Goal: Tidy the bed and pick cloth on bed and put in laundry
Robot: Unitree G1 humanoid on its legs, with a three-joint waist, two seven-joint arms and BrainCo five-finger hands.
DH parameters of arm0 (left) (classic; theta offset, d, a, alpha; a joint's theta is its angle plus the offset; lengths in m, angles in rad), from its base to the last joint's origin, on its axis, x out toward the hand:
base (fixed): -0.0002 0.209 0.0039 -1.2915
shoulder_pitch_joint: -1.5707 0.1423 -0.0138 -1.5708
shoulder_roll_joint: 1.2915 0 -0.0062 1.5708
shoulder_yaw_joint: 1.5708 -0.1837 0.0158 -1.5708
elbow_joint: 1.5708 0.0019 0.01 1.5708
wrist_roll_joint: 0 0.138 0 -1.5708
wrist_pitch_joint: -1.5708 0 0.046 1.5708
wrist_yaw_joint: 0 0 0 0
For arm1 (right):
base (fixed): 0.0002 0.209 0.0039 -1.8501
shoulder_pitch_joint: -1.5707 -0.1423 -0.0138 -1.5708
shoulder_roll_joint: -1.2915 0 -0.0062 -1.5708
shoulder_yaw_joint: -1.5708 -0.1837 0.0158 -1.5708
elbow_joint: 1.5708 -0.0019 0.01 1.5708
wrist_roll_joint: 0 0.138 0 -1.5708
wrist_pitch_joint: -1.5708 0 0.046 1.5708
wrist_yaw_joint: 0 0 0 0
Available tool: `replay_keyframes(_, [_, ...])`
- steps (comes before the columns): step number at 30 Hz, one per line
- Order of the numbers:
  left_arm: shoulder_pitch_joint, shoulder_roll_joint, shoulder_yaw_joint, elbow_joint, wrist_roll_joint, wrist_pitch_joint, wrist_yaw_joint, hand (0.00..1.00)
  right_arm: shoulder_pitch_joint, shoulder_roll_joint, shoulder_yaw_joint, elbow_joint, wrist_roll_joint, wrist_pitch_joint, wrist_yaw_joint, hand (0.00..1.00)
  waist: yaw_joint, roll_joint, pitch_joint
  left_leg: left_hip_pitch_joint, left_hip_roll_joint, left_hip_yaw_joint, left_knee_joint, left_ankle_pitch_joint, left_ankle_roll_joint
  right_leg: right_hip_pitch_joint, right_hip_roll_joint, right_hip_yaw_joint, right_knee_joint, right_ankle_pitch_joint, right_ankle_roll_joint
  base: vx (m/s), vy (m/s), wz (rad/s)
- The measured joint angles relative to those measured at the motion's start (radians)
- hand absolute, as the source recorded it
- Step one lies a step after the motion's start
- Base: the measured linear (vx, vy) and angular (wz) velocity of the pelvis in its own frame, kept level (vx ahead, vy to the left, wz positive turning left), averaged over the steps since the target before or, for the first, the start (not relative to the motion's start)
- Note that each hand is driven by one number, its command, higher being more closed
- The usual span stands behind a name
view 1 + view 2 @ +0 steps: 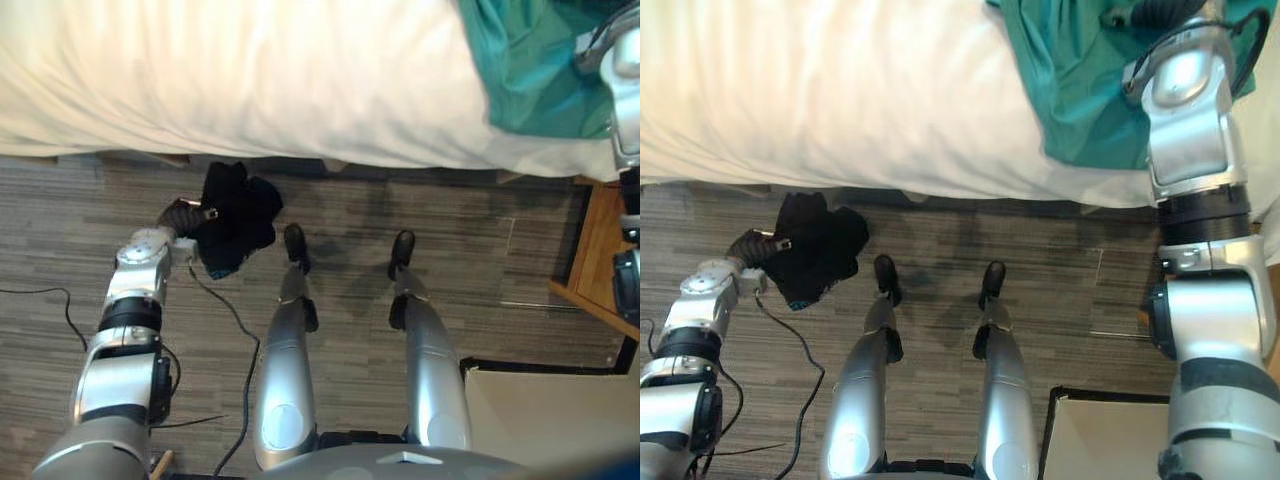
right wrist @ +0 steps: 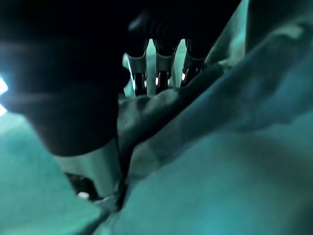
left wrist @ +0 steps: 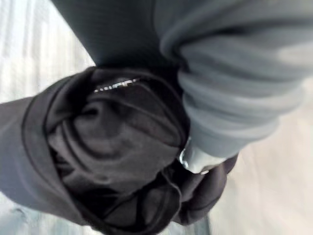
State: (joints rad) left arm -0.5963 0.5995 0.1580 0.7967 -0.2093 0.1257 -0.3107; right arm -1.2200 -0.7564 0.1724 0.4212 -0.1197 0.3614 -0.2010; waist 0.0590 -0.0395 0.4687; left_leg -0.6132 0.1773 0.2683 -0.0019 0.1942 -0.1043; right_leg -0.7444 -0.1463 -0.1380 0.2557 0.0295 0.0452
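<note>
The black cloth (image 1: 238, 220) is off the bed. It hangs in a bunch from the robot's left hand (image 1: 183, 216), over the floor (image 1: 480, 260) and just beside the bed's edge. In the left wrist view the cloth is bunched at the fingers. One silver finger (image 3: 195, 159) pokes out, curled into the folds. So the left hand is closed on the black cloth and is holding it up.

Next comes the bed (image 1: 250, 70). Its white cover looks quite smooth over the part we can see.

Further right, a green cloth (image 1: 1080, 90) lies crumpled on the bed, close to the edge. The right hand (image 1: 1158, 12) is on top of it. In the right wrist view the fingers (image 2: 165, 68) and the thumb (image 2: 95, 171) are still apart, with a fold of green cloth between them. So the right hand is closing on the green cloth, which lies on the bed.

Low on the right, on the floor, sits a pale box (image 1: 1110, 440) with a dark rim. It may be for the laundry, but I cannot tell.

I think the job is about half done. One cloth is picked up and one is about to be grabbed. Neither cloth is in the laundry yet. The green cloth must come off the bed, and both must be carried over and dropped in.
</note>
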Motion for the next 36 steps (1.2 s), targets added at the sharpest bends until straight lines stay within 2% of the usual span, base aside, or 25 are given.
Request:
replay_keyframes(2, [0.006,0.001,0.0,-0.014,-0.019,0.0,0.002,1.0,0.001,-0.001,-0.004,0.006,0.011,-0.002,-0.001,1.0,-0.001,0.004,-0.002,0.004,0.001,0.002,0.0,0.006,-0.002,-0.001,-0.002,-0.003,0.014,-0.011,-0.003,0.03,-0.037,0.07])
replay_keyframes(7, [0.073,-0.011,0.001,-0.076,-0.05,-0.016,0.013,1.0,0.036,0.012,-0.031,0.058,0.099,-0.053,-0.021,1.0,0.004,0.011,-0.005,0.044,-0.004,0.041,0.006,0.01,-0.004,0.012,-0.023,-0.021,0.08,-0.053,-0.008,0.07,-0.039,0.07])
replay_keyframes(10, [0.107,-0.052,0.004,-0.104,-0.052,-0.016,0.049,1.0,0.129,0.052,-0.068,0.068,0.147,-0.104,-0.036,1.0,0.001,0.021,-0.009,0.088,-0.004,0.065,0.02,0.01,-0.004,0.063,-0.033,-0.031,0.095,-0.071,-0.01,0.05,-0.039,0.06])
replay_keyframes(12, [0.11,-0.081,0.018,-0.116,-0.054,-0.003,0.079,1.0,0.206,0.091,-0.09,0.07,0.182,-0.155,-0.039,1.0,-0.002,0.022,-0.01,0.139,-0.003,0.091,0.022,-0.005,-0.002,0.111,-0.032,-0.035,0.097,-0.089,-0.009,0.04,-0.039,-0.11])
replay_keyframes(15, [0.108,-0.106,0.06,-0.115,-0.053,0.03,0.089,1.0,0.303,0.153,-0.118,0.067,0.206,-0.219,-0.033,1.0,-0.014,0.022,-0.015,0.189,0.002,0.113,0.036,-0.032,0.006,0.15,-0.029,-0.025,0.111,-0.103,-0.009,0.02,-0.025,-0.17])
replay_keyframes(16, [0.104,-0.119,0.085,-0.111,-0.05,0.045,0.085,1.0,0.351,0.184,-0.135,0.067,0.241,-0.252,-0.021,1.0,-0.017,0.022,-0.016,0.215,0.007,0.126,0.054,-0.049,0.006,0.176,-0.025,-0.013,0.11,-0.103,-0.008,0.03,-0.019,-0.31])
replay_keyframes(18, [0.104,-0.126,0.092,-0.092,-0.035,0.055,0.074,1.0,0.433,0.23,-0.151,0.068,0.301,-0.288,-0.001,1.0,-0.025,0.022,-0.018,0.274,0.01,0.148,0.061,-0.067,0.005,0.228,-0.019,0.004,0.102,-0.106,-0.004,0.05,-0.006,-0.42])
replay_keyframes(20, [0.104,-0.137,0.109,-0.038,-0.033,0.058,0.07,1.0,0.531,0.297,-0.177,0.072,0.361,-0.317,0.014,1.0,-0.037,0.018,-0.045,0.325,0.016,0.169,0.061,-0.081,0.002,0.271,-0.008,0.023,0.087,-0.106,-0.003,0.06,0.001,-0.41])
replay_keyframes(22, [0.111,-0.164,0.125,0.058,-0.033,0.06,0.07,1.0,0.666,0.38,-0.208,0.141,0.427,-0.362,0.044,1.0,-0.057,0.019,-0.08,0.414,0.016,0.193,0.047,-0.091,-0.001,0.349,0.006,0.046,0.057,-0.104,0.005,0.1,0.003,-0.39])
replay_keyframes(23, [0.118,-0.168,0.124,0.083,-0.033,0.061,0.07,1.0,0.696,0.397,-0.212,0.169,0.433,-0.37,0.047,1.0,-0.066,0.02,-0.088,0.439,0.015,0.195,0.04,-0.092,-0.002,0.375,0.007,0.048,0.046,-0.102,0.008,0.1,0.018,-0.32])
replay_keyframes(25, [0.153,-0.193,0.115,0.163,-0.012,0.062,0.068,1.0,0.84,0.447,-0.265,0.278,0.432,-0.391,0.068,1.0,-0.1,0.034,-0.156,0.504,0.014,0.192,0.031,-0.107,-0.011,0.464,0.017,0.048,-0.021,-0.087,0.026,0.08,0.021,-0.16])
replay_keyframes(31, [0.331,-0.259,0.108,0.216,0.047,0.068,0.051,1.0,1.126,0.486,-0.323,0.426,0.425,-0.442,0.086,1.0,-0.129,0.08,-0.305,0.656,-0.01,0.252,-0.029,-0.152,-0.014,0.631,0.026,0.101,-0.201,-0.02,0.053,0.08,0.085,-0.36])
replay_keyframes(33, [0.403,-0.277,0.108,0.227,0.077,0.088,0.025,1.0,1.214,0.512,-0.346,0.48,0.403,-0.447,0.107,1.0,-0.137,0.091,-0.359,0.696,-0.019,0.274,-0.041,-0.165,-0.017,0.678,0.024,0.118,-0.262,0.003,0.058,0.04,0.059,-0.3])
replay_keyframes(36, [0.484,-0.296,0.111,0.25,0.099,0.113,0.003,1.0,1.279,0.528,-0.366,0.535,0.348,-0.453,0.153,1.0,-0.158,0.105,-0.4,0.736,-0.028,0.298,-0.07,-0.167,-0.019,0.705,0.025,0.134,-0.3,0.015,0.062,0.01,0.019,-0.21])
